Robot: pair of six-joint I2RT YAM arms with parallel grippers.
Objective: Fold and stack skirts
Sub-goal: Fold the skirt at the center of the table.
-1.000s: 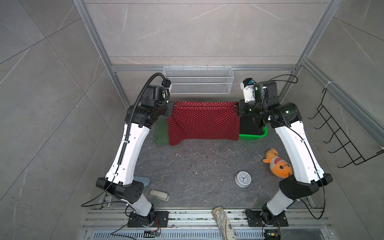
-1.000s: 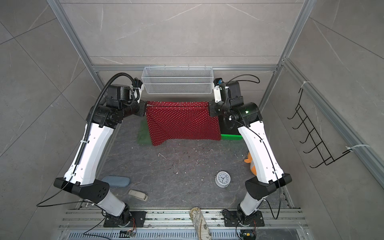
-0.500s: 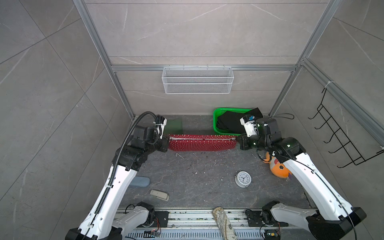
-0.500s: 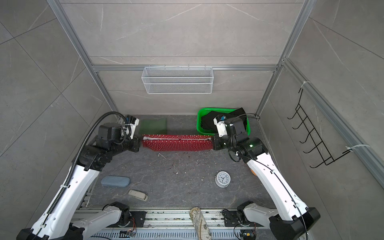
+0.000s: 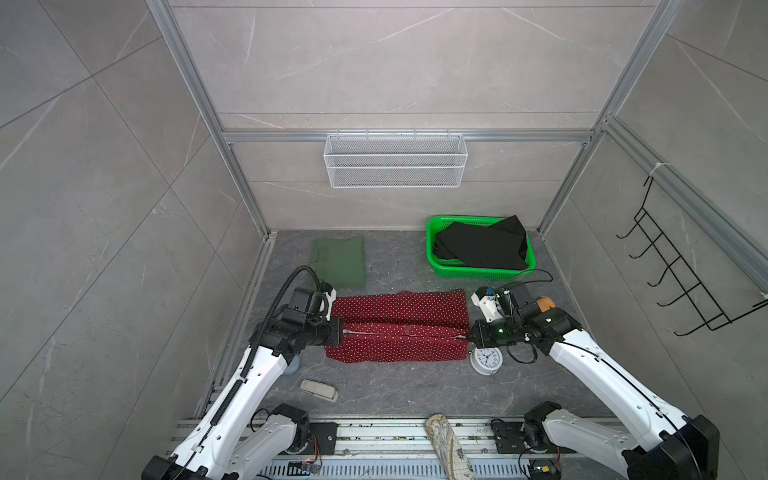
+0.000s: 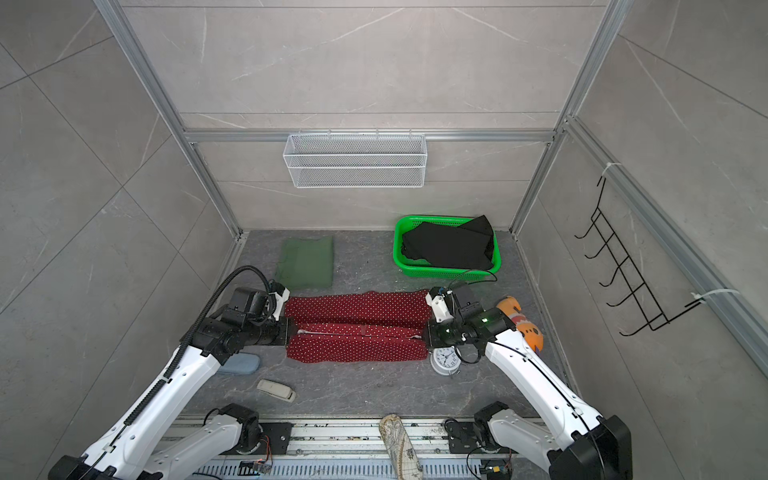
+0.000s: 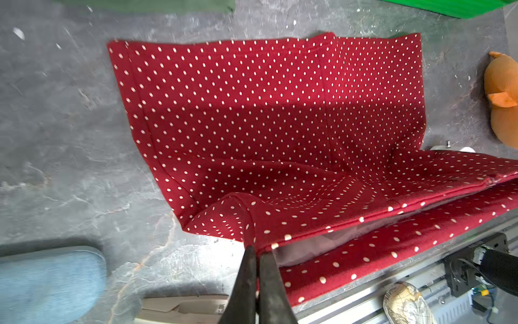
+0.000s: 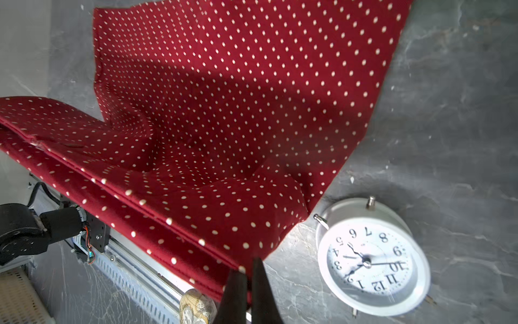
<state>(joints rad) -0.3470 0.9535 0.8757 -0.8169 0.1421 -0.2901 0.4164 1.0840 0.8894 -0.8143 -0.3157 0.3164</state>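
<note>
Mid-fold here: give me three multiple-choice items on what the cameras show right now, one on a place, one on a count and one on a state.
1. The black skirt lies: A in the green basket; B held in a gripper; C stacked on another skirt.
2. Skirts outside the basket: A one; B two; C three.
3. The left gripper and right gripper are: A open, clear of cloth; B shut on nothing; C shut on the red dotted skirt.

1 A: black cloth fills the basket.
2 B: only the olive skirt and the red dotted skirt are outside it.
3 C: each wrist view shows closed fingers pinching the skirt's edge.
</note>
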